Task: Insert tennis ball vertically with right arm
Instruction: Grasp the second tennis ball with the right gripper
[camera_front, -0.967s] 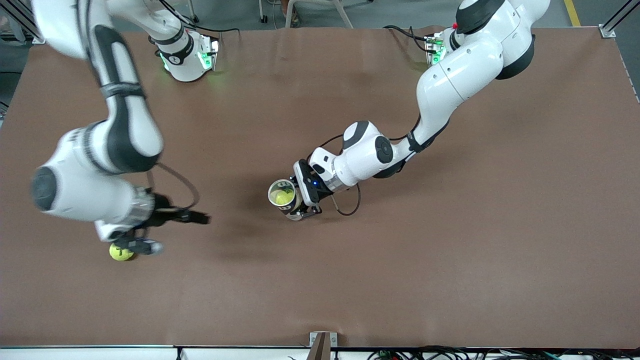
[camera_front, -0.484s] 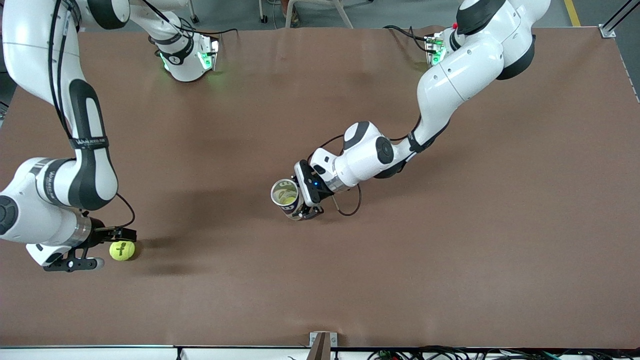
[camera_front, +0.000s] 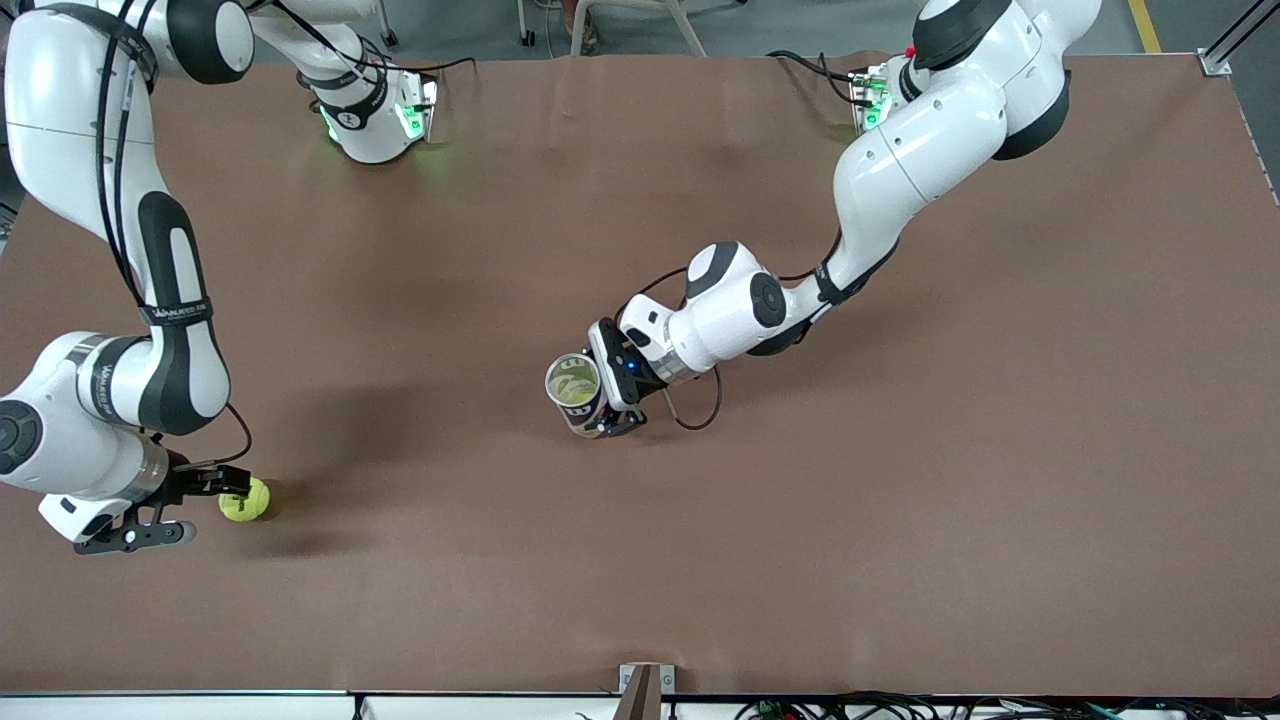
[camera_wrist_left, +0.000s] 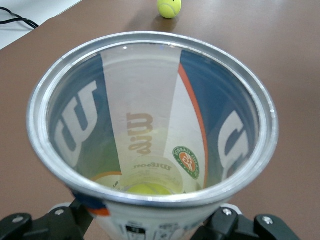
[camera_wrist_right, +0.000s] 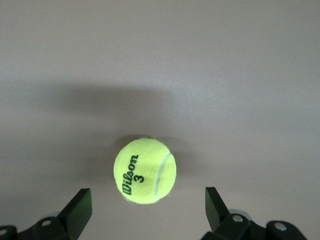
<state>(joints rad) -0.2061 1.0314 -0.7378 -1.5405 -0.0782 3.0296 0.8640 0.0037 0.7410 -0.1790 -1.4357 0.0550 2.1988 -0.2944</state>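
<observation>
Tennis ball (camera_front: 244, 499) (camera_wrist_right: 145, 170) resting on the brown desk (camera_front: 900, 520) near the right arm's end. Right claw (camera_front: 190, 505) (camera_wrist_right: 145, 207) low just beside it, fingers spread wide, ball not yet between them. Mid-desk, left claw (camera_front: 603, 400) clamped on an upright open ball can (camera_front: 574, 390) (camera_wrist_left: 150, 120), another ball inside.

1. Right arm (camera_front: 150, 330) swings out toward its table end, still moving.
2. Right gripper (camera_front: 185, 508) drops low beside tennis ball (camera_front: 244, 499), jaws wide, ball not between them.
3. Can (camera_front: 577, 393) in left gripper (camera_front: 612, 400) stays about as it was.
</observation>
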